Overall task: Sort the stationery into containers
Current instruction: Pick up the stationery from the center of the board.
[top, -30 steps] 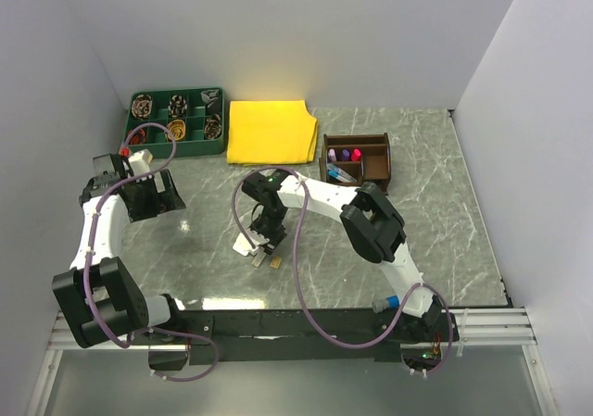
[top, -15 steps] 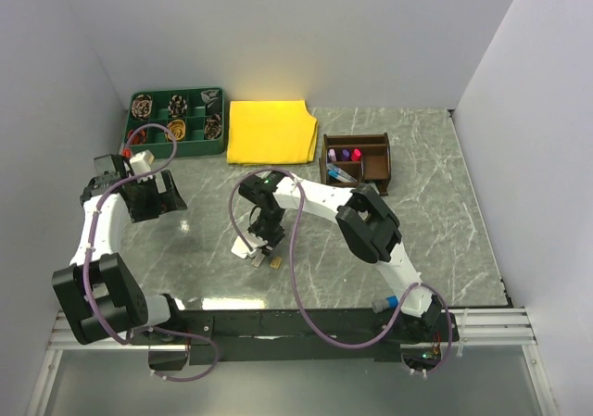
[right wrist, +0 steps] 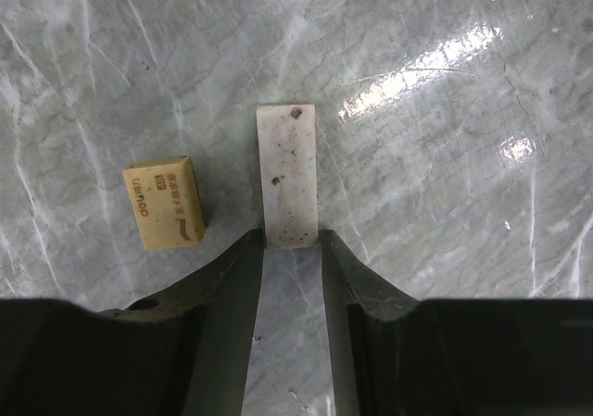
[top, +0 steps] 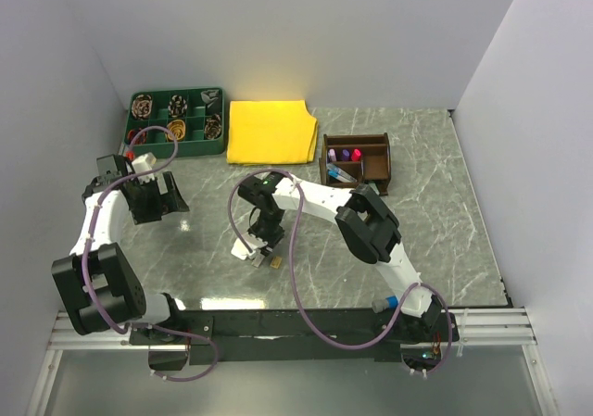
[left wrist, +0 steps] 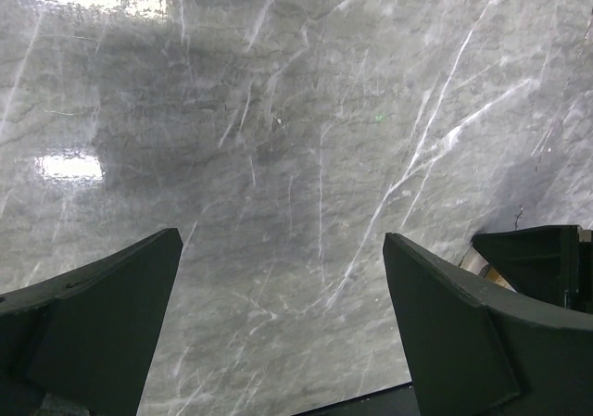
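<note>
Where the right gripper [right wrist: 291, 238] sits low over the marble table [top: 445, 212], its two fingers [right wrist: 236, 286] flank the near end of the white eraser [right wrist: 286, 170], one tip against each long side. The jaws are narrowed to roughly the width of that block. Both tips appear to touch it, but whether they clamp it cannot be told. The white eraser lies flat on the table, its far end pointing away from the gripper, with a few dark specks on its top face. The tan eraser [right wrist: 165, 202] lies flat just beside it, on the left in the right wrist view, apart from both the white block and the fingers.

The left gripper [left wrist: 283, 240] is spread wide with nothing between its jaws — only bare marble shows beneath. In the top view it sits at the left side of the table, near the green tray [top: 178, 121] of coiled items and well apart from the erasers.

The wooden organiser [top: 380, 161] stands toward the far side of the table, right of centre, just beside the yellow cloth [top: 269, 131]. One rear compartment holds the pink- and purple-capped pens [top: 345, 154]; the blue-capped pen [top: 341, 170] lies in the compartment in front of them. Both erasers lie on the open table — well apart from the organiser.
</note>
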Motion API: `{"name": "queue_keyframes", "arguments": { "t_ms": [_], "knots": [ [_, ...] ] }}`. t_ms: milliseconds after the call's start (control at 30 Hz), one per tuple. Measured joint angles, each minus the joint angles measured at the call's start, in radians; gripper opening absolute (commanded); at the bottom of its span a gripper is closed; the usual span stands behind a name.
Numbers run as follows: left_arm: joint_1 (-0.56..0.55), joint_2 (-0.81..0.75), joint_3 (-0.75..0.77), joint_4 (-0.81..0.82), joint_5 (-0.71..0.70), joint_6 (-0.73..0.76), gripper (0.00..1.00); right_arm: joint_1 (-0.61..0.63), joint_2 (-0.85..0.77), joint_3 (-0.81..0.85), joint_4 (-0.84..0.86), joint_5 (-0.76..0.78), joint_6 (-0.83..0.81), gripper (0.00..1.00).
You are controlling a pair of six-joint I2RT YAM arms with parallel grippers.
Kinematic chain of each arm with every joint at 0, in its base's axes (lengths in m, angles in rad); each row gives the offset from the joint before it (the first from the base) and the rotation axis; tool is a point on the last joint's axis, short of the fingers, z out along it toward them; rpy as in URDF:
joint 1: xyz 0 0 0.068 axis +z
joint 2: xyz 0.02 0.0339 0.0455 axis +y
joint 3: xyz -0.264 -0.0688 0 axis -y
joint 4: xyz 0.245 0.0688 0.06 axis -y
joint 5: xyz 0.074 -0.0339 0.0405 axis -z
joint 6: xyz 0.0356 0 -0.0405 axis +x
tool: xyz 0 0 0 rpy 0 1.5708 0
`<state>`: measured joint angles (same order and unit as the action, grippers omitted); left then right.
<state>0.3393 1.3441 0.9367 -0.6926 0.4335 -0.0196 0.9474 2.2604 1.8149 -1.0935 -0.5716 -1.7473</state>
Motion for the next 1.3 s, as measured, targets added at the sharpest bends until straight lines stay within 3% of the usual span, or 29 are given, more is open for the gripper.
{"name": "queue_keyframes", "arguments": {
  "t_ms": [233, 667, 867, 1033, 1300],
  "knots": [
    [0.001, 0.017, 0.001, -0.001, 0.011, 0.0, 0.98, 0.008, 0.0, -0.001, 0.002, 0.004, 0.008, 0.4],
    [0.002, 0.021, 0.006, -0.011, 0.016, 0.02, 0.98, 0.019, -0.006, -0.009, 0.026, 0.015, 0.109, 0.14],
    [0.002, 0.035, 0.06, -0.023, 0.046, 0.038, 0.97, -0.003, -0.108, -0.142, 0.143, 0.005, 0.366, 0.05],
    [-0.026, 0.099, 0.159, -0.022, 0.071, 0.053, 0.98, -0.077, -0.326, -0.357, 0.325, -0.01, 0.754, 0.0],
    [-0.203, 0.295, 0.451, -0.065, 0.066, 0.072, 0.98, -0.232, -0.656, -0.645, 0.433, 0.044, 1.075, 0.0]
  ]
}}
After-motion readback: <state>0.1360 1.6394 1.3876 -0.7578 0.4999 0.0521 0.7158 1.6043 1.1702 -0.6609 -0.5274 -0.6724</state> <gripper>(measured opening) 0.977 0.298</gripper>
